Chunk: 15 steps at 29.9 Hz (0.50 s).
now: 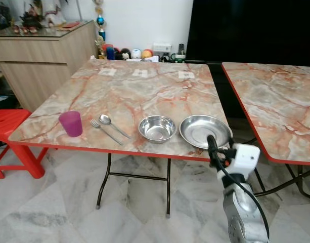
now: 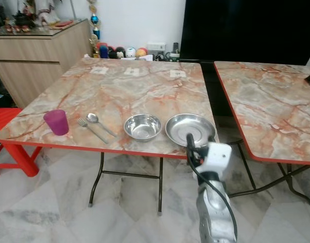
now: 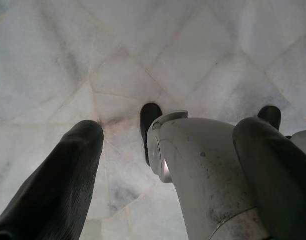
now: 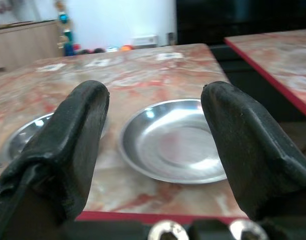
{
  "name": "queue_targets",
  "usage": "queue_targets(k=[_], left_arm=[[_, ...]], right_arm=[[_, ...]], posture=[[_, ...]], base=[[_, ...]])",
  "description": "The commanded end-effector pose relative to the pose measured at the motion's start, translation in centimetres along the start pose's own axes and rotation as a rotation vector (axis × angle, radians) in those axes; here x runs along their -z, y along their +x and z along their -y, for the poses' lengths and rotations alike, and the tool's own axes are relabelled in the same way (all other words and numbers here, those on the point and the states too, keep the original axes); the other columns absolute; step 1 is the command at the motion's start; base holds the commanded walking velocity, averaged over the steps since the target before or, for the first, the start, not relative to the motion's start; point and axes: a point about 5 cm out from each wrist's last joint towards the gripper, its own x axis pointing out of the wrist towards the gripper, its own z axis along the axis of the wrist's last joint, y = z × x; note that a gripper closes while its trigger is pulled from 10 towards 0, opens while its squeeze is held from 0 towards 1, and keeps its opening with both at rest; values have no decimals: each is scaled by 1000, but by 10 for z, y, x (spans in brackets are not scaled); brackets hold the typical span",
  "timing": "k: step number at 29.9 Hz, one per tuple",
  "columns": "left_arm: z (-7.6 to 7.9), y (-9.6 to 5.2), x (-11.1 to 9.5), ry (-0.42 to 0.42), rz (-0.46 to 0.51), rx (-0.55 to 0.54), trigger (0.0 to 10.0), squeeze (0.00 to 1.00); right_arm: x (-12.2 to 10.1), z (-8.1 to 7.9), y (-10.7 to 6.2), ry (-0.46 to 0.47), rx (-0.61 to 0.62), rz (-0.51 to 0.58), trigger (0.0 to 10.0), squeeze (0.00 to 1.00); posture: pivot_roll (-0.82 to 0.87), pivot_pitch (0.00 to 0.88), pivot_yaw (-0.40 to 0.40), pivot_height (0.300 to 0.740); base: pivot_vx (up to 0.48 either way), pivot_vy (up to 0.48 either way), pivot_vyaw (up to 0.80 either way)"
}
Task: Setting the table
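A marble-patterned folding table (image 1: pixel 144 88) carries a row of things along its near edge: a purple cup (image 1: pixel 70 123), a fork (image 1: pixel 105 130), a spoon (image 1: pixel 112 124), a steel bowl (image 1: pixel 157 128) and a shallow steel plate (image 1: pixel 205 130). My right gripper (image 1: pixel 212 143) hovers just off the table's near edge in front of the plate (image 4: pixel 172 140). It is open with nothing between its fingers, and the bowl (image 4: pixel 28 135) lies farther left. My left gripper (image 3: pixel 170 130) hangs open over the floor beside my own leg.
A second marble table (image 1: pixel 281 101) stands to the right across a narrow gap. A red stool (image 1: pixel 8 126) sits at the left, with a wooden cabinet (image 1: pixel 38 55) behind it. Small toys (image 1: pixel 127 52) line the back wall. The floor is grey marble tile (image 1: pixel 53 202).
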Motion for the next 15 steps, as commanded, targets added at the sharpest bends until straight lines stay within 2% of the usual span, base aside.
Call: queue_targets(k=[1,2,4,5,9,15], left_arm=[[-8,1,-10,-7,34,3,10000,0],[-18,2,-30,-12,98,2,10000,0],[-21,2,-34,-43,120,-11,10000,0],[-22,2,-34,-61,122,-20,10000,0],[-23,2,-32,-68,115,-25,10000,0],[-23,2,-31,-71,110,-20,10000,0]], right_arm=[[2,1,0,5,2,-21,10000,0],[2,2,1,3,7,-21,10000,0],[2,5,0,6,44,-20,10000,0],[3,8,0,16,84,-19,10000,0],[2,10,-1,29,121,-13,10000,0],[1,10,-1,33,134,-9,10000,0]], posture=[[-9,0,-38,740],[-9,0,-38,740],[-2,0,-41,740],[-3,0,-40,740],[-12,0,-27,740],[-12,0,-27,740]], base=[[0,0,0],[0,0,0],[0,0,0],[0,0,0],[0,0,0],[0,0,0]])
